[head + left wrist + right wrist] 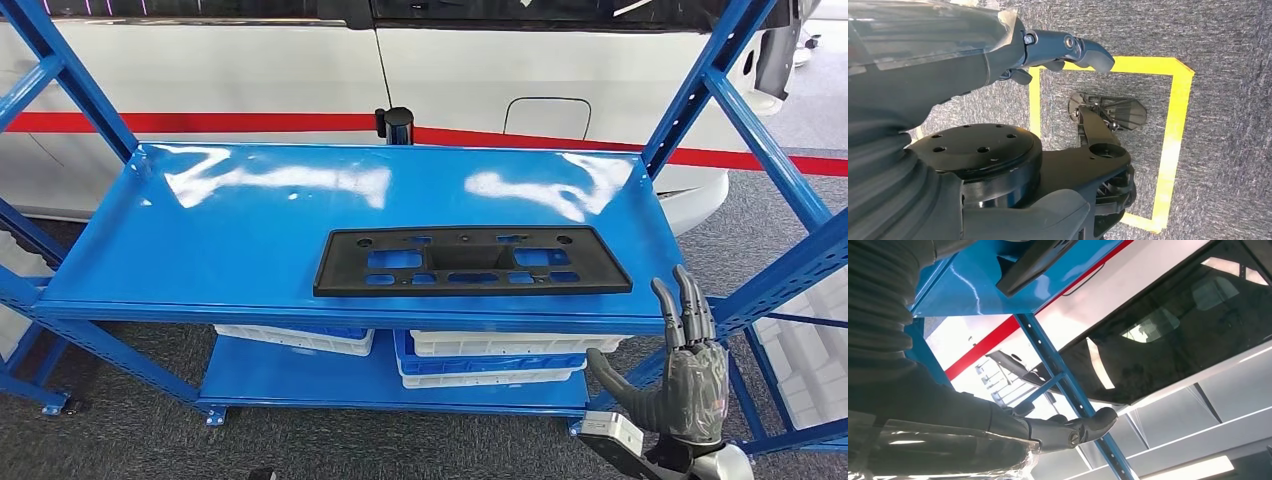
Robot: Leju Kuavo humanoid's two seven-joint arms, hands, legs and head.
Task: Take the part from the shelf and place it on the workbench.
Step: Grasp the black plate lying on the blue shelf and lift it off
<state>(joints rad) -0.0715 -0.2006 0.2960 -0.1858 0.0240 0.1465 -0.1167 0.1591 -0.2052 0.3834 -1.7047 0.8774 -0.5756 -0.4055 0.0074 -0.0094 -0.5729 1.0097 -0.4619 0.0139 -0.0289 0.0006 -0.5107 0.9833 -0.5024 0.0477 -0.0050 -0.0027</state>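
A flat black plastic part (pixel 472 261) with several cut-outs lies lengthwise on the blue shelf (pixel 230 240), near its front edge and right of the middle. My right hand (pixel 688 372) is raised in front of the shelf's right front corner, fingers straight and apart, holding nothing, a short way right of and below the part's right end. The right wrist view shows the part's edge (pixel 1033 265) on the shelf (pixel 968 290) beyond my thumb (pixel 1083 429). In the left wrist view my left hand (pixel 1058 50) hangs over the grey carpet with nothing in it.
White and blue bins (pixel 490 358) sit on the lower shelf. Blue uprights (pixel 745 125) and braces frame both ends of the rack. A white vehicle with a red stripe (pixel 250 122) stands behind it. Yellow floor tape (pixel 1168 145) marks a square on the carpet.
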